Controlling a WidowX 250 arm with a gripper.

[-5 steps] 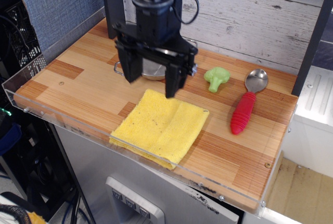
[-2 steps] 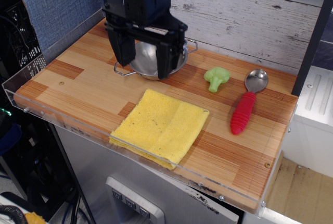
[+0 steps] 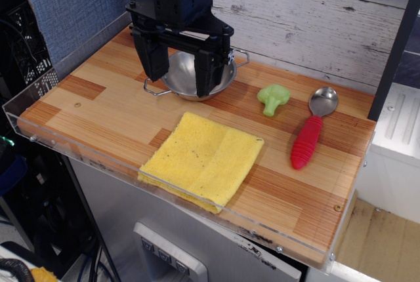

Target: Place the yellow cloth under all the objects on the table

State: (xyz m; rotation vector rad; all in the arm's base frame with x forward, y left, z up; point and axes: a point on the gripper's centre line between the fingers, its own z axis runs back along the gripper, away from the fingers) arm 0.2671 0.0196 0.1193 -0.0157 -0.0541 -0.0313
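One table, wooden, clear-rimmed, bearing four items. One yellow cloth lying flat at the front edge, nothing resting on it. One steel bowl sitting at the back, partly hidden by the gripper. One red-handled spoon lying at right. One green broccoli lying between bowl and spoon. Gripper hanging wide open, empty, straddling the bowl; a second ago it was standing nearer the cloth.

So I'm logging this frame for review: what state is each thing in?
gripper: open, empty, over the bowl
steel bowl: upright, on the wood
yellow cloth: folded flat, nothing on it
broccoli: on the bare table
spoon: lying flat on the wood
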